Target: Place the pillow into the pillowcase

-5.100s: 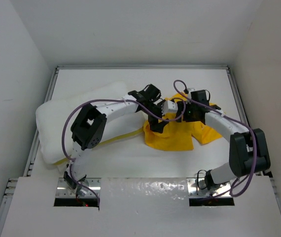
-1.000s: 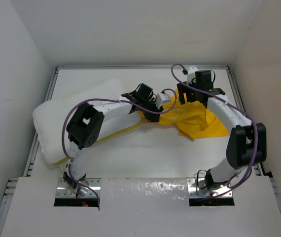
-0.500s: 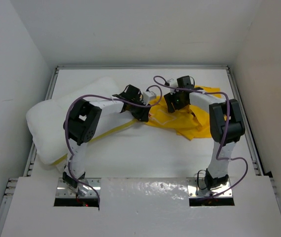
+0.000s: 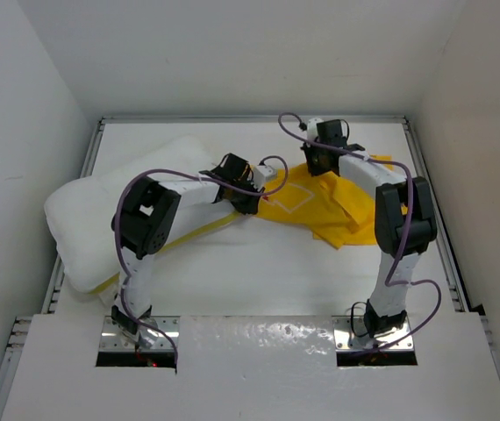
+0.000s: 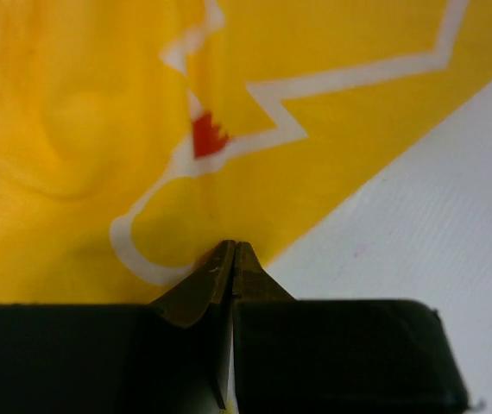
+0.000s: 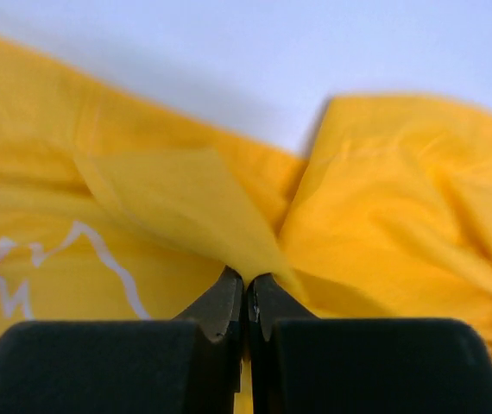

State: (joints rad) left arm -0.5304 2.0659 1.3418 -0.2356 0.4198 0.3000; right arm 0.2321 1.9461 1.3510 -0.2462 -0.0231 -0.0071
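1. The plump white quilted pillow (image 4: 92, 228) lies at the left of the white surface (image 4: 259, 272), still uncovered.
2. The left claw (image 5: 233, 259) stays pinched on the edge of the thin yellow printed pillowcase (image 4: 338, 210).
3. The right claw (image 6: 248, 289), clamped on a fold, has pulled back, stretching the cloth flatter, probably to expose the opening.

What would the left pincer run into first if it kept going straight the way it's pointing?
The pillowcase. The left pincer is shut at its edge, and straight ahead lies more yellow fabric with the white printed outline. How flat it lies is unclear.
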